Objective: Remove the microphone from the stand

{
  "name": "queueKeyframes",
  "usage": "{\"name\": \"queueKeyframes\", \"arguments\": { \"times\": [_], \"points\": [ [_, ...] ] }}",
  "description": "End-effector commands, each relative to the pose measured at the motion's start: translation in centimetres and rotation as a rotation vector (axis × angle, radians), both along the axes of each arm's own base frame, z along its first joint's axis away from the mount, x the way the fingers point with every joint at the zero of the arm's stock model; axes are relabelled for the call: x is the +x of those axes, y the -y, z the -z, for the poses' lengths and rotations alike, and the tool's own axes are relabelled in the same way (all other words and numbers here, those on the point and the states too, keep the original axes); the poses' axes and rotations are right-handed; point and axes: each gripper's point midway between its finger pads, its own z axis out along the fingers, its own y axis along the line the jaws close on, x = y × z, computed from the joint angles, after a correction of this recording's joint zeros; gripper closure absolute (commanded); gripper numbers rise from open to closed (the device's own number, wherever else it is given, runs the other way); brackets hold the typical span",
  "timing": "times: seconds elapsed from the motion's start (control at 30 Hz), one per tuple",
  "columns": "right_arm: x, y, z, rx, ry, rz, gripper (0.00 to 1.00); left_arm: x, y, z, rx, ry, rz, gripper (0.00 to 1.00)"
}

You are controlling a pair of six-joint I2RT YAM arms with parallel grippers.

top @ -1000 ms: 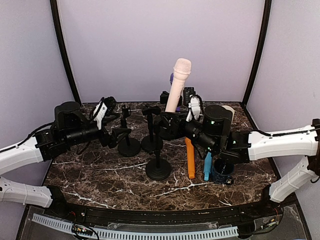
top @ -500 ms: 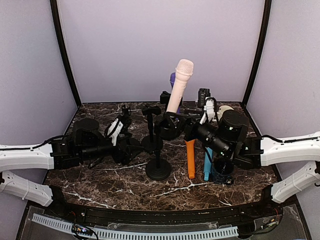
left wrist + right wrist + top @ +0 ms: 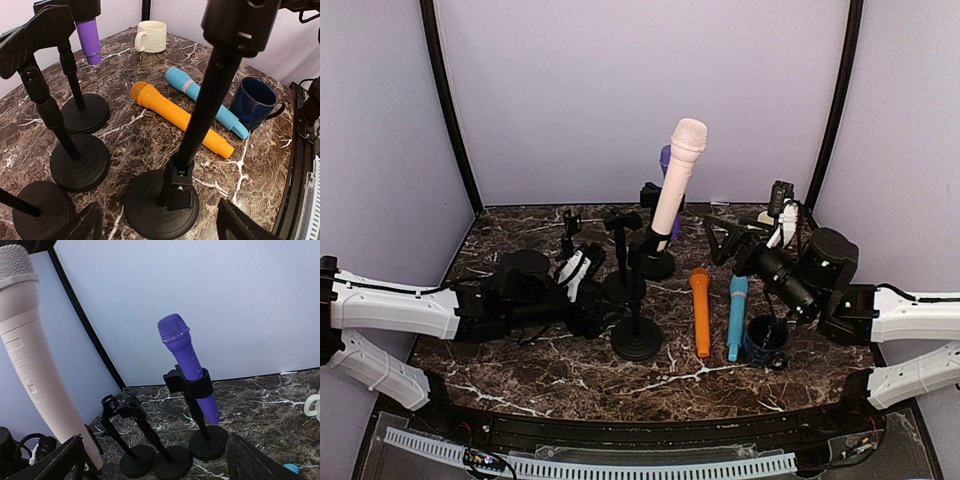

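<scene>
Both left fingers [image 3: 80, 226] and right fingers [image 3: 56, 461] wide apart; pink microphone [image 3: 678, 175] in its stand [image 3: 658, 266].

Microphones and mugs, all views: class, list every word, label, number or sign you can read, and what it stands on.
None can be read.
Pink microphone: a raised switch panel, its marks too small to read.
Blue microphone: a plain pale band, no lettering visible.

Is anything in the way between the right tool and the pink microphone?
Nothing visible stands between them. The right tool is open, off to the side of the pink microphone, with only bare space between. The purple microphone stands farther back.
</scene>
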Motion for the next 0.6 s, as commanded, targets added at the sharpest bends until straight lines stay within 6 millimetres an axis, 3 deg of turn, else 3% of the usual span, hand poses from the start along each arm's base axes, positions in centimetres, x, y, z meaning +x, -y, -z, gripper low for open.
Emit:
{"name": "queueKeyframes", "arguments": {
  "times": [0.0, 0.3, 0.57],
  "points": [
    [1.0, 2.8, 0.9, 0.045, -0.034, 0.064, 0.02, 0.0, 1.2, -1.0, -0.056, 0.001, 0.022, 0.2],
    [1.3, 5.4, 1.2, 0.059, -0.041, 0.125, 0.02, 0.7, 1.6, -0.4, -0.04, -0.008, 0.0, 0.3],
    [1.4, 5.9, 1.4, 0.067, -0.049, 0.139, 0.01, 1.0, 2.0, -0.3, -0.03, -0.003, 0.006, 0.5]
  ]
}}
